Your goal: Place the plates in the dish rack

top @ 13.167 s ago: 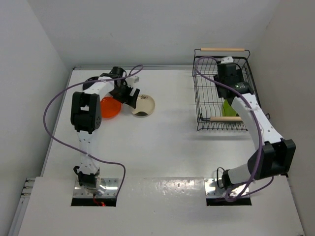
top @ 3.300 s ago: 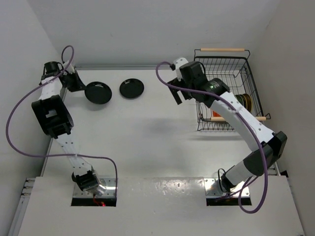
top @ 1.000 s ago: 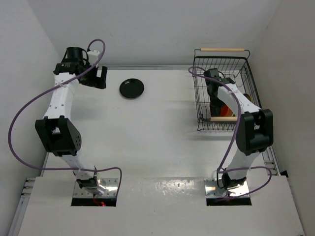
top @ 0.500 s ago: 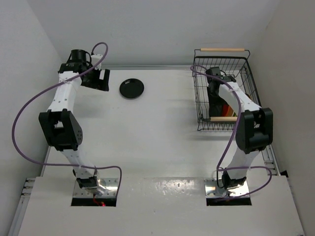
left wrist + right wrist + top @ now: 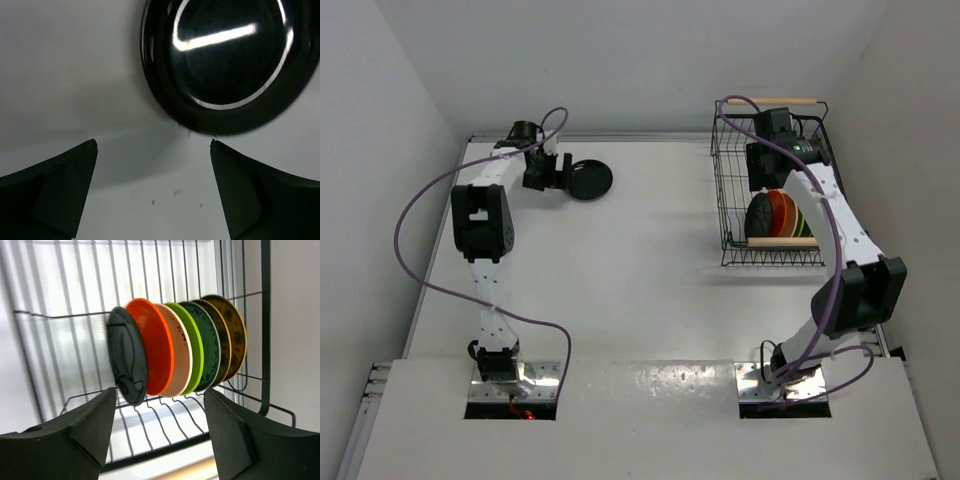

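One black plate [image 5: 590,180] lies flat on the table at the back left; it fills the top of the left wrist view [image 5: 227,65]. My left gripper [image 5: 552,171] is open and empty just left of it, its rim close to my right fingertip [image 5: 235,170]. Several plates stand on edge in the dish rack [image 5: 727,200]: black [image 5: 127,357], orange-red [image 5: 152,342], cream [image 5: 179,352], lime green [image 5: 194,347], a dark patterned one [image 5: 210,342] and two brown-gold [image 5: 232,330]. My right gripper [image 5: 767,160] is open and empty above the rack's far half.
The rack has wooden handles at the far end [image 5: 772,101] and the near end [image 5: 782,241]. White walls close in on the left, back and right.
My left gripper has come down to the table beside the remaining black plate. My right gripper has let go of a black plate in the rack and drawn back toward the far end.
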{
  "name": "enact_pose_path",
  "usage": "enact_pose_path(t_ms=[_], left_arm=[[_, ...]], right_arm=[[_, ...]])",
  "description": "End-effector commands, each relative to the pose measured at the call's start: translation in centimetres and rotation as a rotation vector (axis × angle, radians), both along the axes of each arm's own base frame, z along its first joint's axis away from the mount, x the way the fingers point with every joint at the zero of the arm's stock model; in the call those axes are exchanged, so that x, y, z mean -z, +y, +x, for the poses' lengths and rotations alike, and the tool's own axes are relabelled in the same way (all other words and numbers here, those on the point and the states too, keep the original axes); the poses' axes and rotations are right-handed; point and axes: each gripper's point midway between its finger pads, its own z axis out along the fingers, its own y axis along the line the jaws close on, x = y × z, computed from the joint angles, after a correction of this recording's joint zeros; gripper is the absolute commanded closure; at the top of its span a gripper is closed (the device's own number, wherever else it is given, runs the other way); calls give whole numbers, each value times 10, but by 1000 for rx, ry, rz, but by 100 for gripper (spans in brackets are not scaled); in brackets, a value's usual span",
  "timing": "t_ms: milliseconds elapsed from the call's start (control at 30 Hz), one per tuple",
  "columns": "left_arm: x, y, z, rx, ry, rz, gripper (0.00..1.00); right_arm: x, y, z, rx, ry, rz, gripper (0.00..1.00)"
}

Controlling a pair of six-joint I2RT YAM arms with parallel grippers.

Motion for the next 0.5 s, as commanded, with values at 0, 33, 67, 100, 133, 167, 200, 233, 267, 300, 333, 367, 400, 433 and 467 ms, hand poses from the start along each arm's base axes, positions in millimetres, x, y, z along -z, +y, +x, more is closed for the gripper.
enact_pose_path(t_ms=[0,33,67,100,133,167,200,233,267,300,333,367,400,433,467], left_arm=[[-21,-3,53,-97,-132,-42,0],[-14,-6,57,-89,-127,-53,1],[-2,-14,61,-70,-113,-67,3],[9,-22,59,-63,-90,-81,5],[13,-22,60,-64,-86,-81,11],[21,-32,56,-45,-66,-88,15],[26,-32,55,-46,-57,-88,20],[39,-47,48,-17,-26,-98,28],[39,-49,47,-10,-25,-108,32],[51,-59,40,9,5,-120,44],[60,-69,33,33,33,-145,50],[59,-71,33,42,34,-159,57],[63,-73,26,48,58,-170,65],[63,-74,23,51,72,-177,87],[64,-74,20,50,83,-177,95]], right_arm=[[-34,16,-11,-60,-86,0,30],[-37,17,-12,-63,-98,1,30],[-43,19,-17,-68,-120,1,30],[-45,24,-19,-84,-126,4,30],[-46,25,-21,-84,-133,6,30],[-53,24,-25,-82,-157,2,30],[-55,26,-28,-89,-163,4,30],[-56,26,-28,-83,-174,4,30],[-64,25,-32,-83,-197,8,30],[-66,27,-33,-88,-206,11,30],[-71,27,-35,-91,-225,13,30],[-75,27,-35,-91,-239,16,30],[-77,27,-35,-93,-252,20,30],[-81,28,-37,-97,-265,26,30],[-82,30,-36,-102,-270,33,30]])
